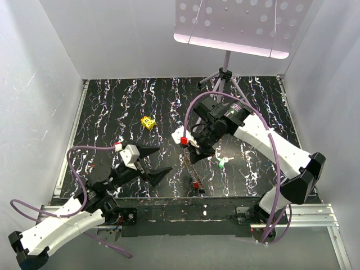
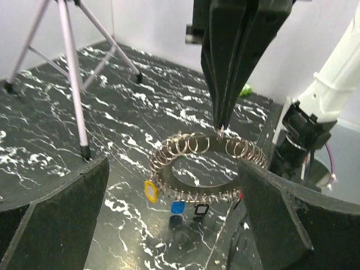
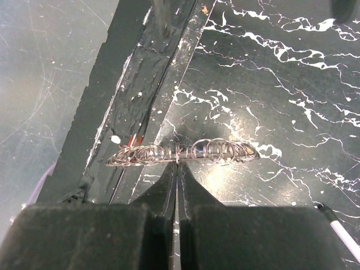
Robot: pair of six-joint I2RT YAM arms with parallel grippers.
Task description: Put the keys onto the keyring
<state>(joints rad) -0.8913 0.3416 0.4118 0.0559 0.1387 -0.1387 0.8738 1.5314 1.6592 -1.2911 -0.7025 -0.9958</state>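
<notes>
I have two grippers and one ring to mind. My right gripper is clenched tip to tip on the thin silvery wire keyring, pinching its far rim and holding it up near the middle of the black, white-veined marble-pattern table. My left gripper is released, its two black pads spread wide with nothing between them, just beside the ring at its 9 o'clock.

The ring is strung with small wire loops, too many and too tangled to count. Under it I count four tiny keys by their plastic heads: one yellow-orange key, one blue key, one dark key with a pale centre and one red key. A fifth, one green key, lies on the table at the ring's 3 o'clock, apart from it.

One yellow block with dark spots sits at the ring's 10 o'clock. One grey tripod stand rises at 1 o'clock, carrying a white perforated plate.

My right fingers drop straight across the left wrist view and cover part of the far rim. From the right wrist the ring is edge-on, so the keys barely show. Whether the lowest heads touch the table I cannot tell.
</notes>
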